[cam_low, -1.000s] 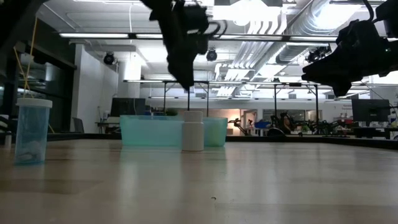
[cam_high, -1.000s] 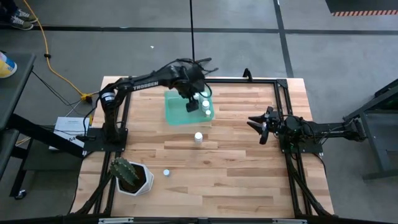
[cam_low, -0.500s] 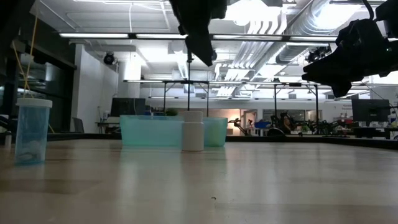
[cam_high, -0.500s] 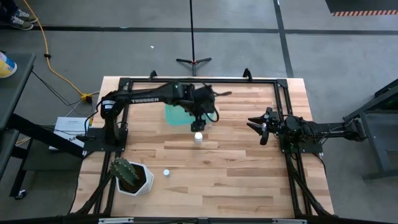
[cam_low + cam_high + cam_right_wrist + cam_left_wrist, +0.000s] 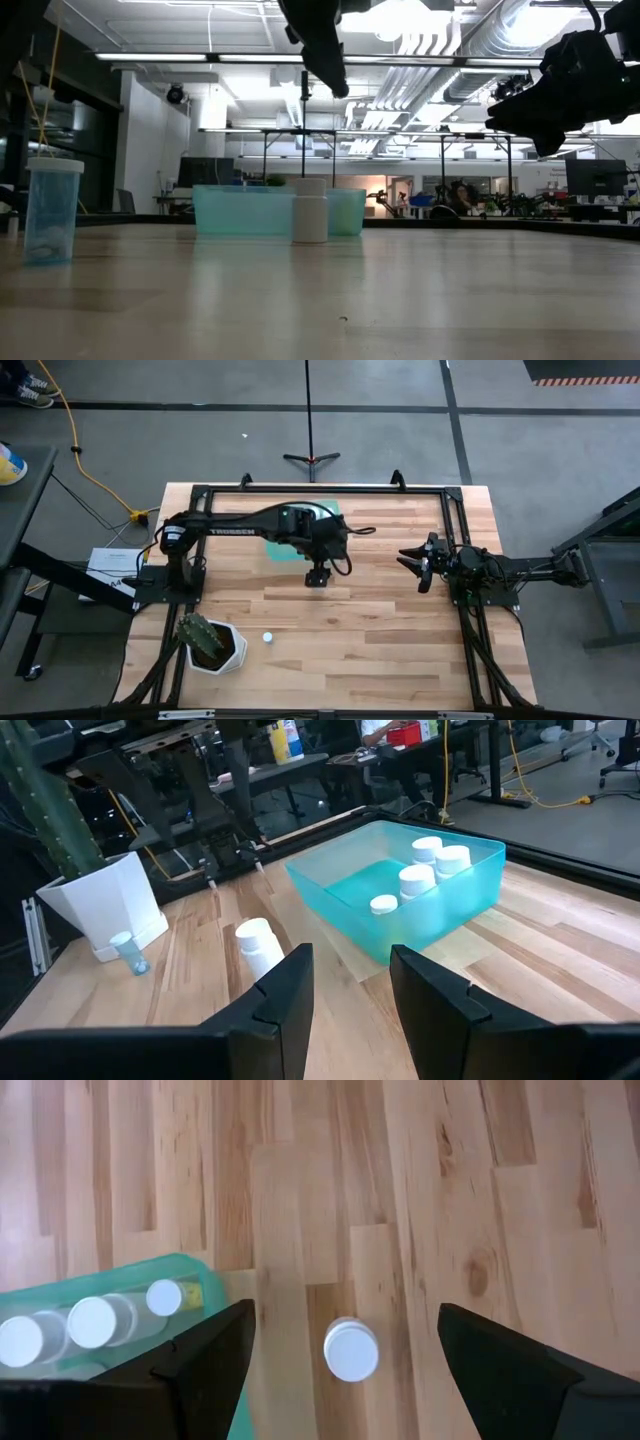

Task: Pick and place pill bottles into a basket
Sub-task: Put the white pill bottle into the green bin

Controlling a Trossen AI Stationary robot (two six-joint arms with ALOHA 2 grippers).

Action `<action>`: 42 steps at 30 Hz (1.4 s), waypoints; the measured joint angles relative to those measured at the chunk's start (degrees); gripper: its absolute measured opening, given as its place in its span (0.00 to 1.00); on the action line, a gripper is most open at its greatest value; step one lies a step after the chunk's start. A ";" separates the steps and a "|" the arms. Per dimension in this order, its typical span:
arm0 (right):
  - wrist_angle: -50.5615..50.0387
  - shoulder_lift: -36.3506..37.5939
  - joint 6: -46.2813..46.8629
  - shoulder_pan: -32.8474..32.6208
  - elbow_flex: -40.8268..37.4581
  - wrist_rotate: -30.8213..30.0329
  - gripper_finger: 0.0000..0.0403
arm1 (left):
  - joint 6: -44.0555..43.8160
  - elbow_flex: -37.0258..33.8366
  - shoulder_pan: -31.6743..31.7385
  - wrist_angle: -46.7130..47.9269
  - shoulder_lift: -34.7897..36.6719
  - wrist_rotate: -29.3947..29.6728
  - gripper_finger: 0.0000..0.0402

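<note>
My left gripper (image 5: 317, 574) hangs open, high above a white pill bottle (image 5: 351, 1350) that stands upright on its base on the table; the low view shows the bottle (image 5: 309, 210) far below the fingers (image 5: 330, 62). The teal basket (image 5: 120, 1285) lies just beyond, on the far side, with several white-capped bottles (image 5: 92, 1320) inside. In the high view my left arm covers most of the basket (image 5: 278, 548). A small blue-tinted bottle (image 5: 267, 637) stands near the front left. My right gripper (image 5: 418, 565) waits open at the table's right.
A white hexagonal pot with a cactus (image 5: 210, 643) stands at the front left corner. A black frame (image 5: 300, 488) runs along the table's far and side edges. Bare wood lies across the middle and the front right.
My left gripper has gone from above the basket toward the table's near edge and a little right, and now hangs over the standing white bottle. The bottles and the basket have not moved.
</note>
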State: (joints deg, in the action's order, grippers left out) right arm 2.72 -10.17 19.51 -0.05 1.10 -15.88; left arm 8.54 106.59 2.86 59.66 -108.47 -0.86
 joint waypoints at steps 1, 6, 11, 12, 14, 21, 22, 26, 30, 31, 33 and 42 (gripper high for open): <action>0.00 0.00 0.00 0.00 0.00 0.00 0.31 | -0.03 0.00 0.00 0.00 0.00 -0.01 0.87; 0.00 0.00 0.02 0.00 0.00 0.26 0.31 | -0.16 0.00 0.08 -0.09 0.00 -0.01 0.87; -0.04 0.00 0.02 0.00 0.00 1.46 0.31 | -0.16 0.00 0.10 -0.63 0.00 -0.02 0.87; -0.04 0.00 0.02 0.00 0.00 1.49 0.31 | -0.16 0.00 0.10 -0.90 0.00 -0.10 0.87; -0.04 0.00 0.02 0.00 0.00 1.49 0.31 | -0.16 0.00 0.10 -1.83 0.00 -0.59 0.87; -0.02 0.00 0.02 0.00 0.00 1.49 0.31 | -0.14 0.00 0.10 -2.97 0.00 -1.30 0.87; -0.02 0.00 0.02 0.00 0.00 1.49 0.31 | -0.14 0.00 0.10 -2.95 -0.02 -1.30 0.87; -0.02 0.00 0.03 0.00 0.00 1.49 0.31 | -0.14 0.00 0.10 -2.97 -0.02 -1.30 0.87; 0.00 0.00 0.48 0.00 0.00 1.49 0.31 | -0.28 0.00 0.10 -2.99 -0.02 -1.56 0.87; 0.00 0.00 1.08 0.00 0.00 1.49 0.31 | -0.63 0.00 0.10 -2.99 -0.02 -2.03 0.87; 0.00 0.00 1.49 0.00 0.00 1.50 0.31 | -1.30 0.00 0.10 -3.06 -0.02 -2.95 0.87; 0.00 0.00 1.49 0.00 0.00 1.51 0.31 | -2.25 -0.02 0.03 -3.03 -0.02 -3.22 0.87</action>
State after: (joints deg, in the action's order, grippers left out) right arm 2.72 -10.17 20.99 -0.05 1.10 -14.37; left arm 6.30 106.56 2.89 56.62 -108.49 -4.08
